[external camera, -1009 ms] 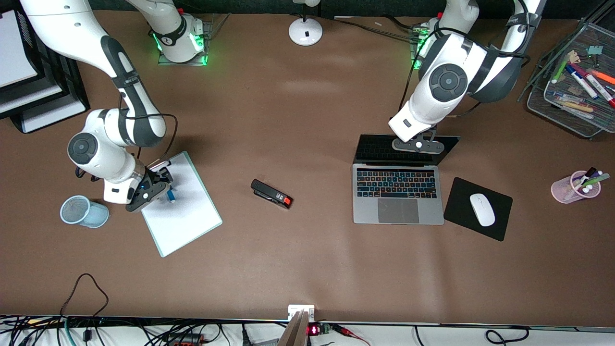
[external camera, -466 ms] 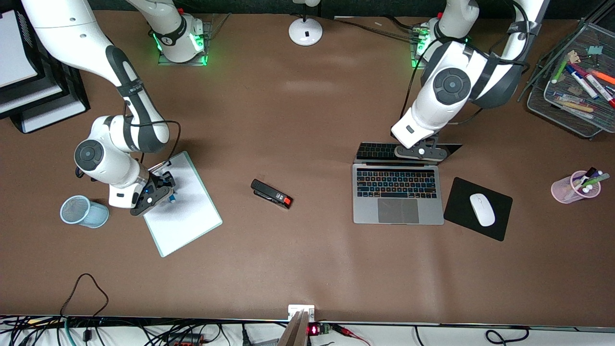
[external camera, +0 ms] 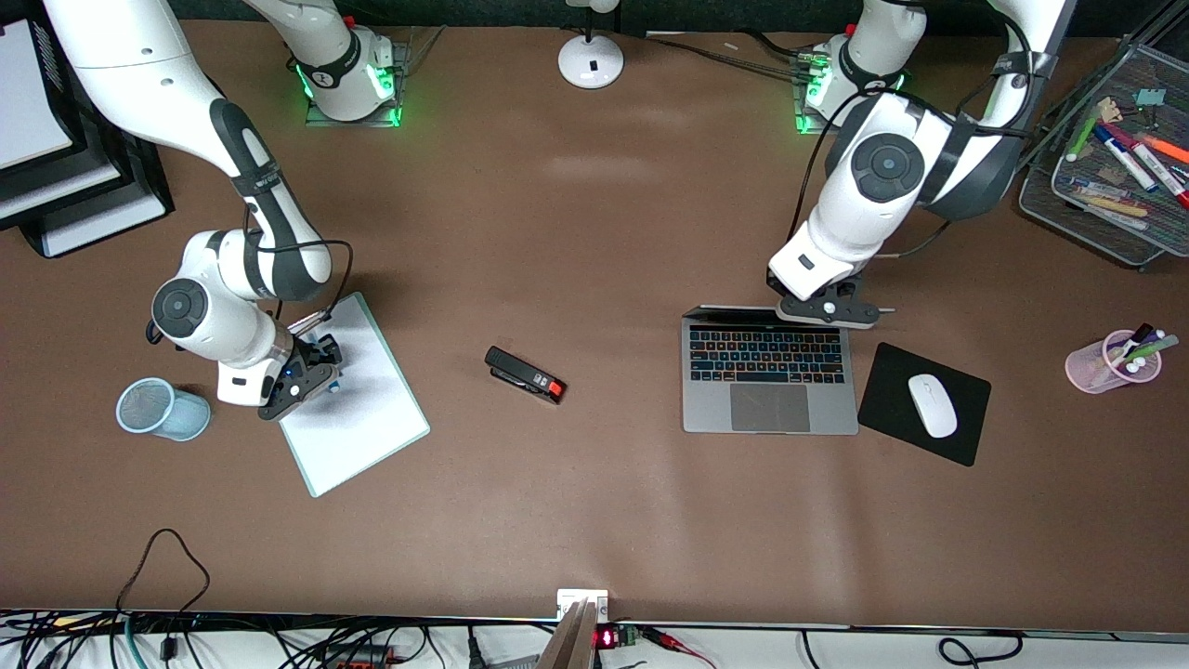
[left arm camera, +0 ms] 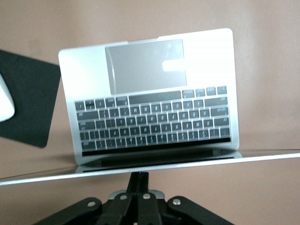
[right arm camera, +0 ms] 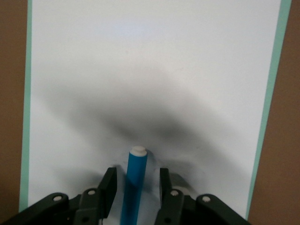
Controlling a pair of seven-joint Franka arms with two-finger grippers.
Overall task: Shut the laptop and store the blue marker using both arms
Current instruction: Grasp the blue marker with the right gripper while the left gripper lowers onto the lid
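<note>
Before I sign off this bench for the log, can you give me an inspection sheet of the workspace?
Surface: brown table.
Job's things: laptop part closed, lid edge-on; blue marker lying on the whiteboard.
Clutter: stapler, mouse on its pad, blue mesh cup, pink pen cup.
Grippers: left gripper shut, against the laptop lid; right gripper open astride the marker.
Cables: tangle along the table's near edge.
Surroundings: wire tray of pens, paper trays, lamp base.
</note>
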